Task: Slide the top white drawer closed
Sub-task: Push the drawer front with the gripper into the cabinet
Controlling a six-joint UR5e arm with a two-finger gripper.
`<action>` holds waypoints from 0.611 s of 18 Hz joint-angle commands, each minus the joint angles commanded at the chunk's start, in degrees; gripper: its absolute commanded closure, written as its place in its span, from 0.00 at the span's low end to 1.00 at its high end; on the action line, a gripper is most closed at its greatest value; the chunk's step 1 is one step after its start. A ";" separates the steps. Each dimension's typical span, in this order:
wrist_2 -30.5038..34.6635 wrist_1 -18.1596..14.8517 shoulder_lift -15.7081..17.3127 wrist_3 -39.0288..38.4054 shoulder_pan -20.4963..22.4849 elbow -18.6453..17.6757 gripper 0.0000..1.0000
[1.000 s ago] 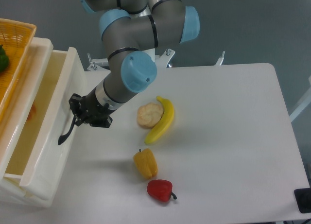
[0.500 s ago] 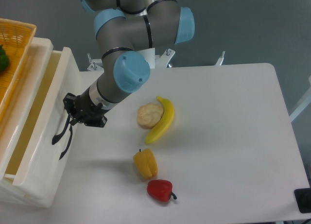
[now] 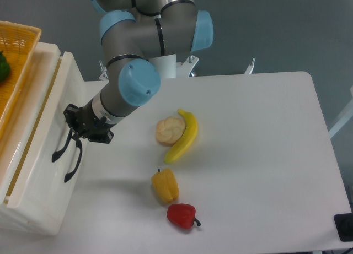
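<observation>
The top white drawer [image 3: 52, 108] stands at the left, pushed almost fully into the cream-white cabinet, with only a narrow gap open along its top edge. Its curved black handle [image 3: 59, 149] hangs on the front, just above the lower drawer's black handle [image 3: 72, 165]. My gripper [image 3: 76, 127] is against the top drawer's front face, right above the handle. Its black fingers are pressed close to the white panel, and I cannot tell how far apart they stand.
An orange woven basket [image 3: 19, 55] holding a green vegetable [image 3: 3, 66] sits on top of the cabinet. On the table lie a banana [image 3: 185, 135], a beige bun-like item [image 3: 169, 130], a yellow pepper [image 3: 165, 184] and a red pepper [image 3: 182, 215].
The gripper has moved left against the drawer front, and the top drawer has slid left into the cabinet. The open gap is now much narrower.
</observation>
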 joint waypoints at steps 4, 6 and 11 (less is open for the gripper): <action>-0.09 0.00 0.00 0.00 -0.70 0.09 1.00; -0.18 0.00 0.00 -0.09 -0.79 0.00 1.00; -0.09 0.52 0.00 0.18 -0.27 0.52 0.97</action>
